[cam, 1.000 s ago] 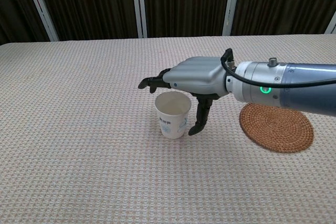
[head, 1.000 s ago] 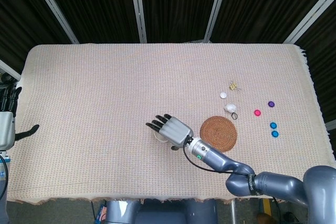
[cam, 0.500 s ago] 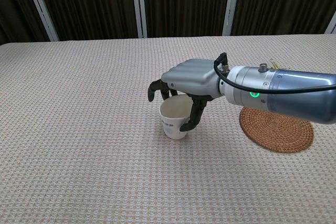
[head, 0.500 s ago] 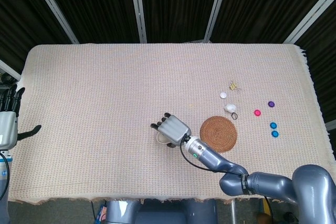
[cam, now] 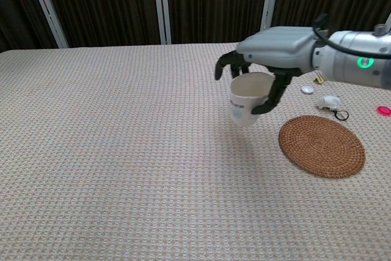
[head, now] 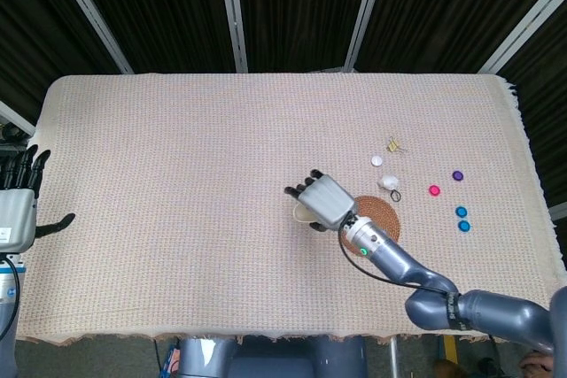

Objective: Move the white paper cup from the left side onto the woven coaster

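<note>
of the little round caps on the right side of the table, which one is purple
The purple cap is the farthest back of the coloured ones, right of the pink cap and beyond the two blue caps. The white cap lies further left.

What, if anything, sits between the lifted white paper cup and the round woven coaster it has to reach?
Nothing visible does. The right hand holds the white paper cup above the beige tablecloth, just left of the round woven coaster. The small caps and clips lie beyond the coaster, off that path.

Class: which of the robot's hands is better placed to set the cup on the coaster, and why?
The right hand: it holds the white paper cup lifted beside the woven coaster. The left hand sits far off at the table's edge.
</note>
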